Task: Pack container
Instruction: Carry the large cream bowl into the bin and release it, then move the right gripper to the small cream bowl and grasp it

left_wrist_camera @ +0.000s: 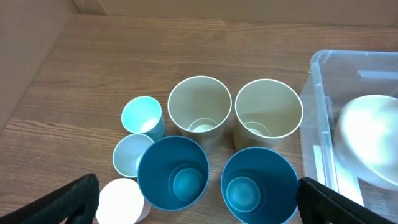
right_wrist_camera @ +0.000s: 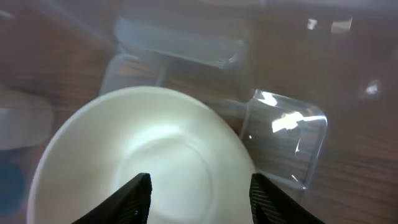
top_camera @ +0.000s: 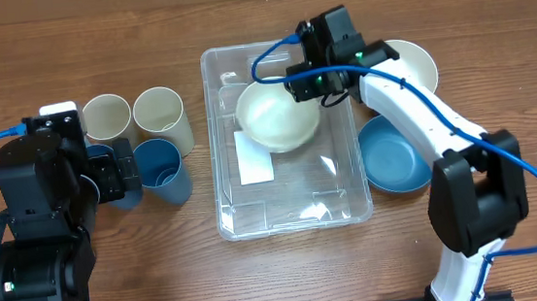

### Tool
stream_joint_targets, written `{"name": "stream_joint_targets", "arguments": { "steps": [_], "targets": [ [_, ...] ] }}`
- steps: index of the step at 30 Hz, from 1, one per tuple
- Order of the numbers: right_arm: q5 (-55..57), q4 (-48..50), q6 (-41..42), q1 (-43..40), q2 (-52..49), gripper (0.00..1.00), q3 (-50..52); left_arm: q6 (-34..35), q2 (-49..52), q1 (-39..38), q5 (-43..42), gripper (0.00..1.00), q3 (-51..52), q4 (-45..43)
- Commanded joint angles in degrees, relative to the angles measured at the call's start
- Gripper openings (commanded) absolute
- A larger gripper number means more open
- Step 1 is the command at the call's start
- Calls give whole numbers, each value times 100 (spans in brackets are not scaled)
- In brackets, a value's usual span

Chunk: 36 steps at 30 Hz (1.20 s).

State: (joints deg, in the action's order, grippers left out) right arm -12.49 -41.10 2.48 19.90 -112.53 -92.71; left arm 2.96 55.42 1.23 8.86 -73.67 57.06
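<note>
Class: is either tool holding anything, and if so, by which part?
The left tool holds nothing. The right tool is by the white bowl, over the container, jaws partly apart; a grip cannot be told.

The right gripper (right_wrist_camera: 202,199) had its black fingers (right_wrist_camera: 138,198) spread above a white bowl (right_wrist_camera: 149,146) (slightly blurred), with the container (right_wrist_camera: 286,137), clear and round-cornered, beyond it.
</note>
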Motion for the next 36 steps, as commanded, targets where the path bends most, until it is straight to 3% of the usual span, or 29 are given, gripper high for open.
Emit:
{"name": "stream_joint_targets", "arguments": {
  "steps": [1,8,12,18,26,36],
  "targets": [
    [142,-466,-103,-52,883,53,-761,-68,9,13,31,100,-144,-24],
    [1644,-1685,518,-852,1482,63,-1241,-66,9,13,31,100,-144,-24],
    [1421,-2205,1281,-1864,1357,63,-1150,-68,9,13,31,100,-144,-24],
    [756,-2625,1432,-2957,999,62,-627,-68,9,13,31,100,-144,-24],
    [90,-1432,1434,-3429,579,62,352,-68,9,13,31,100,-144,-24],
    [-55,-350,2052,-3346,-693,50,527,-68,9,13,31,100,-144,-24]
  ]
}}
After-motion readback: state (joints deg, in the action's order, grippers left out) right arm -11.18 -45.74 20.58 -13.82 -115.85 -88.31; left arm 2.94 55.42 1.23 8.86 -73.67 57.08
